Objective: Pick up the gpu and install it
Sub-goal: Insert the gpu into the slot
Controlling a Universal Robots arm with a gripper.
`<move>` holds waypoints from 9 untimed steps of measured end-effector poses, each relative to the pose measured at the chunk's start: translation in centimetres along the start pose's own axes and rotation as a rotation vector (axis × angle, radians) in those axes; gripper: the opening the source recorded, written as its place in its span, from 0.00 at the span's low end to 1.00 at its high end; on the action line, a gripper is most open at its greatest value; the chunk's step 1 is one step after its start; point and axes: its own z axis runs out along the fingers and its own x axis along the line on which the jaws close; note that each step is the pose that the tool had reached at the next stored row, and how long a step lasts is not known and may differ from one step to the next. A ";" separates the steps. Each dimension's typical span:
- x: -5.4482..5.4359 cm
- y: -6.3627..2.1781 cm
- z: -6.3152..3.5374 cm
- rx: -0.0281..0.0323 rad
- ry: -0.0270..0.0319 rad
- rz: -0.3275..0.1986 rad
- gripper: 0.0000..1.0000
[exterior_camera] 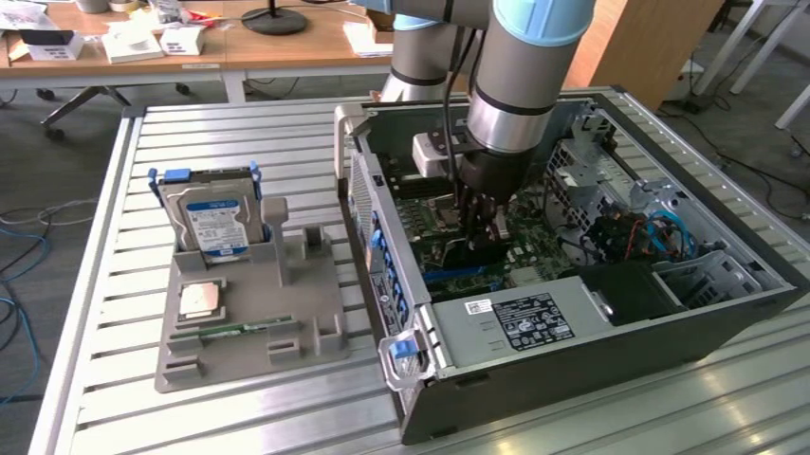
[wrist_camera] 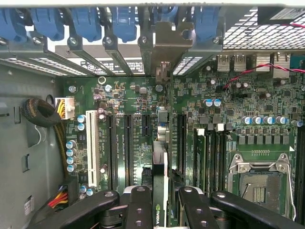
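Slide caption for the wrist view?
End effector grips the gpu edge-on over the motherboard slots inside the open case.

slatted metal table (exterior_camera: 253,123) | grey parts holder (exterior_camera: 313,327) | open PC case (exterior_camera: 608,365)

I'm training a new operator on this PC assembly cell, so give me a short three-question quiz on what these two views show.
1. True or false: the hard drive stands upright in the grey holder.
2. What is the gripper clamped on? A) the hard drive B) the gpu C) nothing
3. Fill in: inside the computer case, the held card is edge-on over the green ____.

Key: 1 true; 2 B; 3 motherboard.
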 end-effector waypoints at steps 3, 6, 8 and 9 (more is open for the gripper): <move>0.0 0.00 0.00 0.0003 -0.0005 0.000 0.26; 0.0 0.00 0.00 0.0005 -0.0005 0.000 0.26; 0.0 0.00 0.00 0.0016 -0.0026 0.000 0.26; 0.0 0.00 0.00 0.0024 -0.0050 0.000 0.26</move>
